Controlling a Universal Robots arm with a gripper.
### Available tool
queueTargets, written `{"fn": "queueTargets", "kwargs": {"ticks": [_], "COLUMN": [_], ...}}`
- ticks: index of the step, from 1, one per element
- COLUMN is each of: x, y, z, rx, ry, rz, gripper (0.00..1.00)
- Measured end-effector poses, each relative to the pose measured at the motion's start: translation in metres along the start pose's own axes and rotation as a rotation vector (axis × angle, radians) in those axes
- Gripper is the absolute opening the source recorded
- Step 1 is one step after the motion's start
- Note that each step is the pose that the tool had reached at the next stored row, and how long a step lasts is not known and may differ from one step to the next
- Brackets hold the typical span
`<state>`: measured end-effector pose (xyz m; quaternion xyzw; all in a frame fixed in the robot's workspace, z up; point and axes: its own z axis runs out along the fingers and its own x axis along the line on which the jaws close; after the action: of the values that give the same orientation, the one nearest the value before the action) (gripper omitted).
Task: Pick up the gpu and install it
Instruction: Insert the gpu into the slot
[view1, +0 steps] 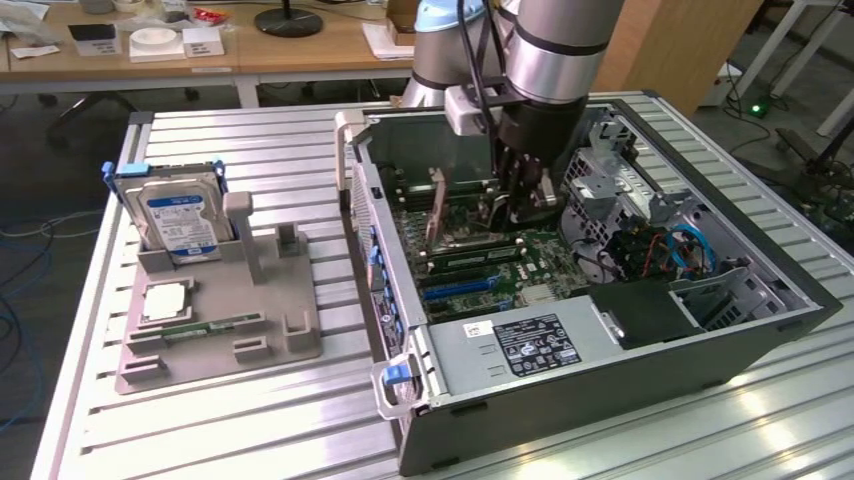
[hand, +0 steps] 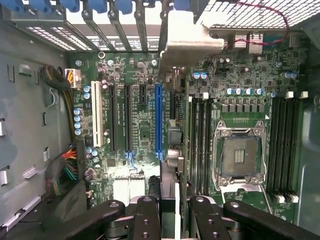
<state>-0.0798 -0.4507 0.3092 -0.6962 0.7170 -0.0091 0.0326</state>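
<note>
Holding gpu (hand: 174, 130) tight in narrow gripper (hand: 167, 200). Keep card straight — line up with long blue slot (hand: 159, 120) just beside gripper, push down softly, evenly.

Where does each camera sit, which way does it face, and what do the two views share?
Exterior view: off the arm, above the ribbed metal table, looking down into the open black computer case; the silver arm and black gripper show.
Wrist view: on the wrist, looking past the gripper's fingers, shut on the thin dark gpu card with a pale metal bracket, at the green motherboard.
Shared: the gripper, the motherboard and the case's inside.
</note>
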Motion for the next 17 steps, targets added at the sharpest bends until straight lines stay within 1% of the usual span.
{"fn": "queueTargets", "kwargs": {"ticks": [6, 10, 13, 17], "x": [0.0001, 0.0002, 0.0003, 0.0005], "y": [0.0003, 0.0021, 0.0065, 0.0069], "z": [0.0022, 0.0031, 0.0044, 0.007], "rx": [-0.0001, 0.0, 0.0, 0.0007], "ry": [-0.0004, -0.0007, 0.0008, 0.0028], "rz": [0.0, 0.002, 0.005, 0.022], "gripper": [0.27, 0.27, 0.27, 0.27]}}
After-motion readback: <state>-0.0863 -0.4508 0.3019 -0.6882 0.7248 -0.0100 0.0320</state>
